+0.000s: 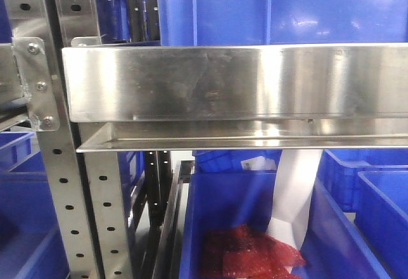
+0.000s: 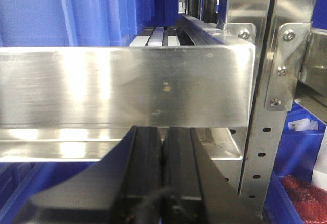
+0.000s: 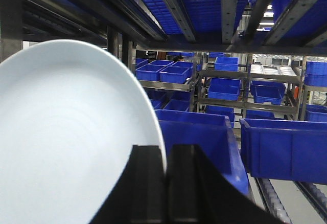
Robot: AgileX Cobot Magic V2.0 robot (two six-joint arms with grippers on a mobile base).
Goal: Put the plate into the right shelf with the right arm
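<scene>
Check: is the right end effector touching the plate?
Touching. In the right wrist view the rim of the plate runs down into the slit between the black fingers of the right end effector, which pinch it.

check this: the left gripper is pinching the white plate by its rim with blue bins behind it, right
Wrong arm. The right wrist view shows the right gripper pinching the white plate by its rim, with blue bins behind it. In the left wrist view the left gripper is shut on nothing, facing the steel shelf lip.
</scene>
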